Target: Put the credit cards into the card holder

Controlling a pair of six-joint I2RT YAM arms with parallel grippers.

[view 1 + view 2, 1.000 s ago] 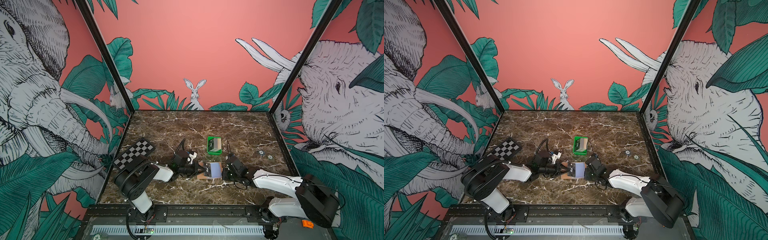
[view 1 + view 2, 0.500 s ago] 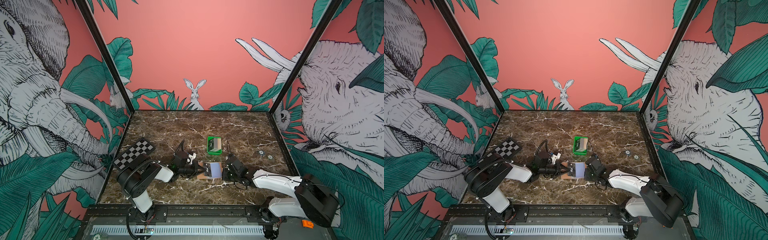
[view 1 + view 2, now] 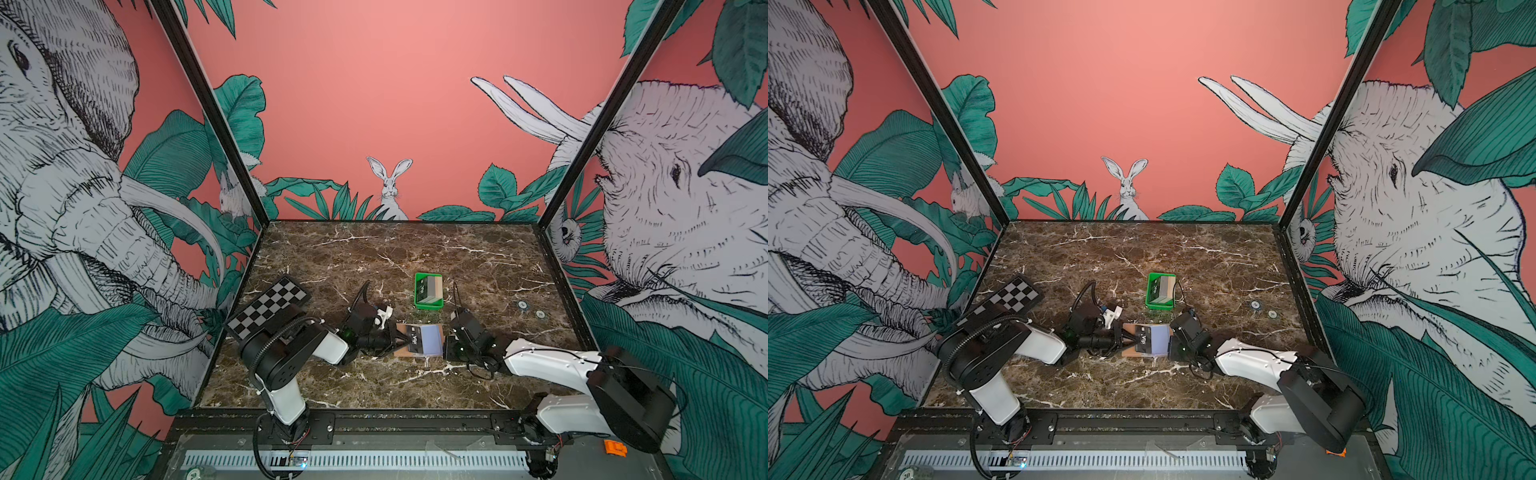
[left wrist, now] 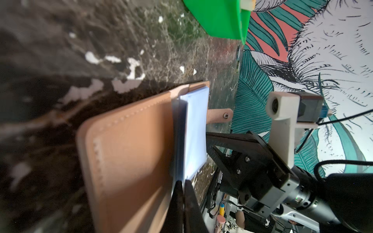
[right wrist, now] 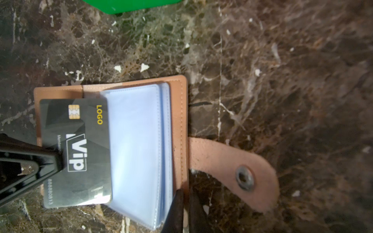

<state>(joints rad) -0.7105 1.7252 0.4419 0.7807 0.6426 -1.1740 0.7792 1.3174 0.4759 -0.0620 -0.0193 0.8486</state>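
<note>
The tan card holder (image 3: 409,352) (image 3: 1129,352) lies open on the marble between both grippers, its clear pockets (image 5: 137,141) (image 4: 194,129) facing up and its strap tab (image 5: 232,167) flat on the table. My left gripper (image 3: 398,340) (image 4: 182,182) is shut on a black VIP credit card (image 5: 76,151) (image 3: 1144,338). The card lies over the holder's left half, its far edge at the pockets. My right gripper (image 5: 186,193) (image 3: 444,347) is shut on the holder's tan cover edge. More credit cards (image 3: 428,287) stand in the green tray.
The green tray (image 3: 428,305) (image 3: 1158,306) sits just behind the holder. A checkerboard (image 3: 268,307) lies at the left, close to the left arm. Two small round discs (image 3: 522,304) sit at the right. Patterned walls enclose three sides.
The left arm has edged slightly towards the card holder. The card, the holder and the right gripper look unchanged.
</note>
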